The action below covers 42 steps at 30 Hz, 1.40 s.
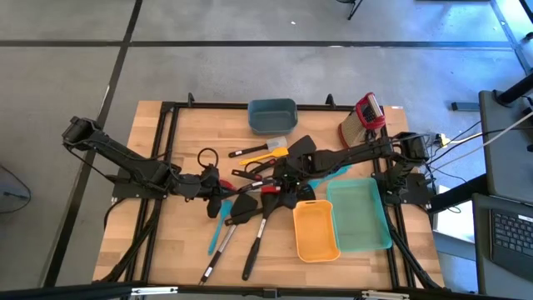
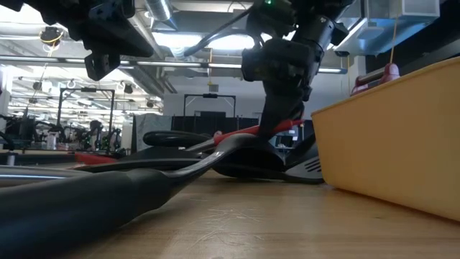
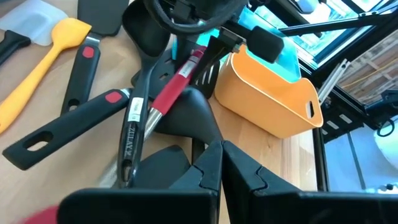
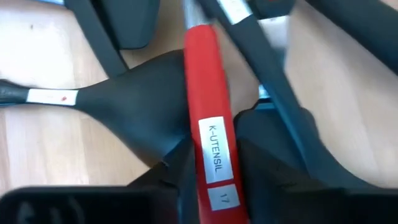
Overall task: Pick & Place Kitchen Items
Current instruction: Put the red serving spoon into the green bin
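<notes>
High view, L to R: left gripper pressed together at pile's left edge. Black, teal and yellow long-handled kitchen items lie mid-table, none binned. Right gripper pinches the red-handled utensil. Orange plastic bin and teal plastic bin look unfilled; nearly all's left for you.

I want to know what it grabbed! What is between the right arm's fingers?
A red utensil handle with a white label lies between the right gripper's fingers, which press its sides. The right wrist view shows it.

Three bins, one grater
</notes>
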Available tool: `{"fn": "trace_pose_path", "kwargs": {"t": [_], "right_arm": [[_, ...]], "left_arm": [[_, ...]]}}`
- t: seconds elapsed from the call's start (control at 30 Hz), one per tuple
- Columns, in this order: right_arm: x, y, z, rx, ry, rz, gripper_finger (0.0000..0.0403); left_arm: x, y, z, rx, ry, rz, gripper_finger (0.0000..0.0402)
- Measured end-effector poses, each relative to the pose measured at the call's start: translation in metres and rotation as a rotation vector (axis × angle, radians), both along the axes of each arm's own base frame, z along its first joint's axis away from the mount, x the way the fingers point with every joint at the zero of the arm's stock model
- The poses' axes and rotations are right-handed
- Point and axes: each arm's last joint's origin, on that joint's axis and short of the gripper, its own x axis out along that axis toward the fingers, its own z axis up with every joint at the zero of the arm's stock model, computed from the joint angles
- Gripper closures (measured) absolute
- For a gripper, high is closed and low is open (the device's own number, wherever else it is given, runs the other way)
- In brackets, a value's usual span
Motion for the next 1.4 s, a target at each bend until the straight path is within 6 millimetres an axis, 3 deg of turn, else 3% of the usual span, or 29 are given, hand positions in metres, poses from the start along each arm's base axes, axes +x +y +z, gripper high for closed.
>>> {"fn": "trace_pose_path", "kwargs": {"t": [0.5, 0.83, 1.4], "right_arm": [[0.000, 0.001, 0.000, 0.030, 0.002, 0.014, 0.0308], [0.001, 0.004, 0.003, 0.123, 0.002, 0.066, 0.0310], [0.029, 0.004, 0.065, 0.033, -0.172, 0.084, 0.0311]], "left_arm": [[0.000, 0.002, 0.000, 0.033, -0.013, 0.065, 0.0400], [-0.001, 0.008, 0.003, 0.070, -0.073, 0.296, 0.0400], [-0.005, 0.016, 0.007, 0.096, -0.184, 0.609, 0.0400]]}}
